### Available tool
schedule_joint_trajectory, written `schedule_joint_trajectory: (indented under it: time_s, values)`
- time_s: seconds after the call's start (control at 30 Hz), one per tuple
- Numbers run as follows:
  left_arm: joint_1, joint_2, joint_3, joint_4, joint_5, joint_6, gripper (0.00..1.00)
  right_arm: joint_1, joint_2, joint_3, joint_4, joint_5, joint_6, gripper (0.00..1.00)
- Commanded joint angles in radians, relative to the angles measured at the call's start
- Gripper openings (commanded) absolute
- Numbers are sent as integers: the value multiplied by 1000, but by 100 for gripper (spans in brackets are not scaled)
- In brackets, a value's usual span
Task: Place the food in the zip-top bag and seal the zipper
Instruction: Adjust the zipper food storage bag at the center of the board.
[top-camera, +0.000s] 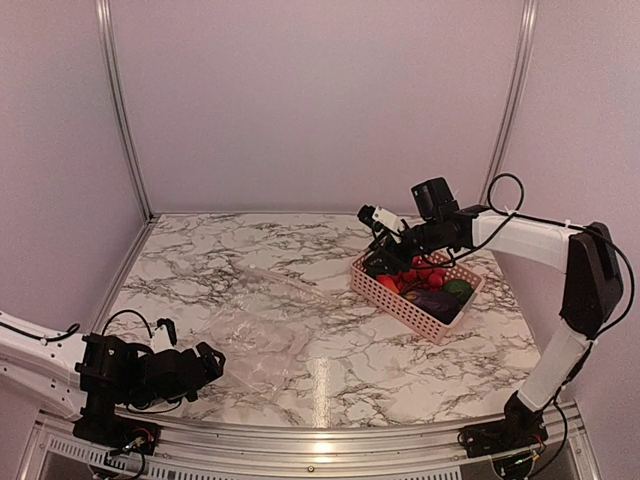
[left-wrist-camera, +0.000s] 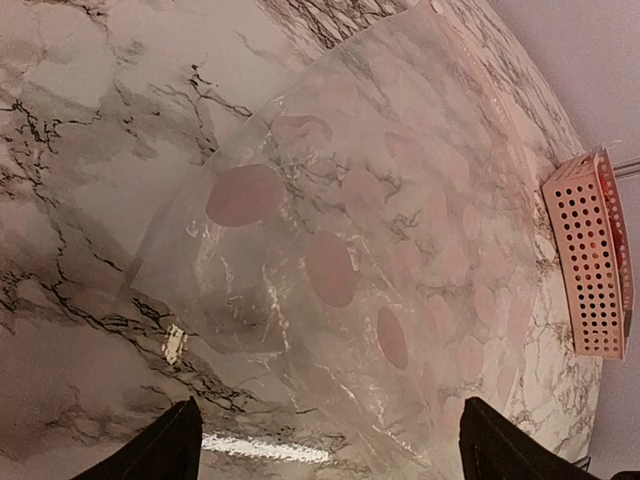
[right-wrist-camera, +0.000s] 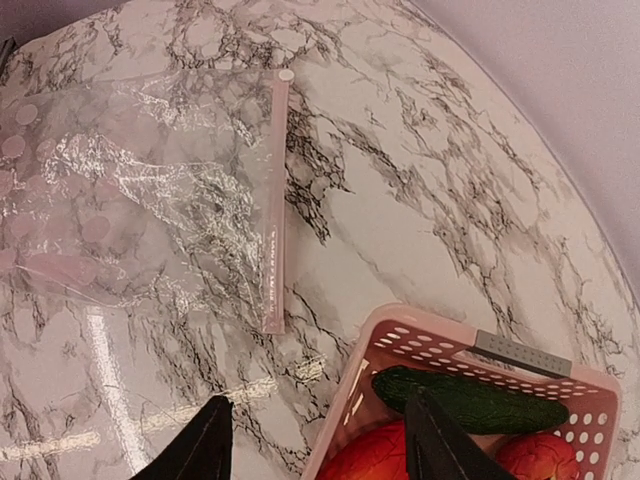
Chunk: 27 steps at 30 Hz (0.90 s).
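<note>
Clear, crinkly plastic: the zip-top bag (top-camera: 262, 338) lies flat on the marble desk (top-camera: 200, 260), left of centre. Its zipper (top-camera: 290, 283) runs along the far edge as a straight pale strip, on the side turned toward the pink basket (top-camera: 412, 312). Bag and basket lie apart, with bare desk between them.

All the food sits in the basket. The red round fruits (top-camera: 412, 278) are at its far end, the eggplant (top-camera: 432, 300) is in the middle and the round green piece (top-camera: 459, 290) is by the right wall. The cucumber (right-wrist-camera: 470, 400) lies across the fruits, just under the rim.

The right fingers (top-camera: 380, 262) hang over the basket's corner nearest the bag, spread apart and gripping nothing. In the right wrist view one finger is over the desk just outside the basket wall. The other is over the inside, in front of the cucumber and beside a red fruit. Whether it touches either cannot be told.

The left fingers (top-camera: 208, 360) sit low at the near left of the desk, also spread and gripping nothing. The bag lies straight ahead of them, its near edge reaching into the gap between the two tips. The zipper is at the opposite end, well away from them.
</note>
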Motion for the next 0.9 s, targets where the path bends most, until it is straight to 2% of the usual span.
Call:
schedule_joint_trajectory:
  time_s: [0.0, 0.13, 0.3, 0.4, 0.6, 0.73, 0.87]
  values:
    - [6, 21, -8, -9, -76, -196, 91, 6, -31, -22, -10, -14, -6, 56]
    - [59, 34, -61, 123, -60, -182, 83, 7, -33, -34, -8, -17, -4, 56]
    - [109, 68, -57, 166, -75, -138, 70, 7, -35, -41, -6, -29, 5, 56]
    - [141, 80, -55, 201, -91, -84, 57, 7, -34, -55, 0, -32, 6, 56]
    - [255, 102, -99, 342, -29, 44, 35, 6, -27, -70, 1, -35, 7, 54]
    - [322, 110, -73, 361, -36, 192, 27, 5, -24, -75, 3, -51, 12, 54]
    - [418, 104, -1, 376, -19, 464, 15, 5, -18, -73, 1, -61, 15, 52]
